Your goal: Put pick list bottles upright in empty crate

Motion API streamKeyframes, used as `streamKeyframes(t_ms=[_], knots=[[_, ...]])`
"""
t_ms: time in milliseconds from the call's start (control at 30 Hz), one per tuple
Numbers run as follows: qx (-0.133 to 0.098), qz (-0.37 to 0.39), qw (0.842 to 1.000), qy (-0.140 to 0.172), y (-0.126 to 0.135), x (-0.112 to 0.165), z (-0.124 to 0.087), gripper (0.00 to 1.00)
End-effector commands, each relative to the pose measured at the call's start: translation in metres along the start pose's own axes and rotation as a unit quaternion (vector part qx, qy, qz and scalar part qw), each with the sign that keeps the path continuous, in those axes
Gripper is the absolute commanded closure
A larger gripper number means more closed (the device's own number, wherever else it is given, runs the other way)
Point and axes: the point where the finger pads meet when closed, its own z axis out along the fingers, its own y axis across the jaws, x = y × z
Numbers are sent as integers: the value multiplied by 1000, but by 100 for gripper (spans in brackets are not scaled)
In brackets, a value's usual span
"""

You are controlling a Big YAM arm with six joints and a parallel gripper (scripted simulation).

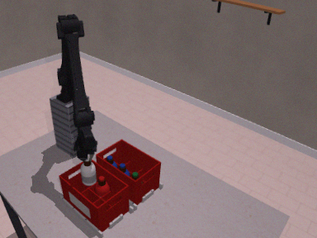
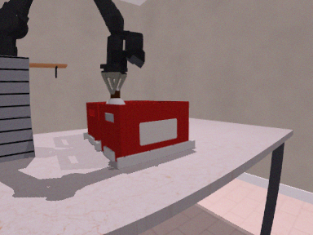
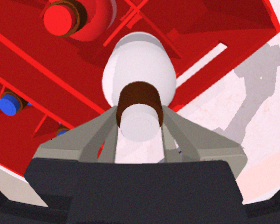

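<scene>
My gripper (image 1: 86,159) is shut on the neck of a white bottle (image 1: 88,173) that I am lifting upright out of a back cell of the near red crate (image 1: 94,194). The wrist view shows the white bottle (image 3: 139,75) with its brown neck and white cap between my fingers. A red bottle (image 1: 101,187) stands upright in the cell beside it and also shows in the wrist view (image 3: 78,15). The far red crate (image 1: 130,169) holds several bottles with blue caps and one with a green cap (image 1: 134,174). In the exterior view my gripper (image 2: 115,90) sits just above the crate rim. The pick list is hidden.
The grey ribbed arm base (image 1: 63,126) stands just behind the crates. Both crates sit on light grey skids on the table (image 2: 163,175). A wooden shelf (image 1: 243,3) hangs on the far wall. The table edge runs well off to the near crate's right in the exterior view.
</scene>
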Motion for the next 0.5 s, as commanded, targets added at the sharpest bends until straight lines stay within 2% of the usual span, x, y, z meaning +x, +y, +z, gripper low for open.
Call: streamKeyframes(t_ms=[0,467], knots=[[-10,-4,1000,-30,4,-21,-33,100],[-13,-4,999,-38,6,-29,-57,100]])
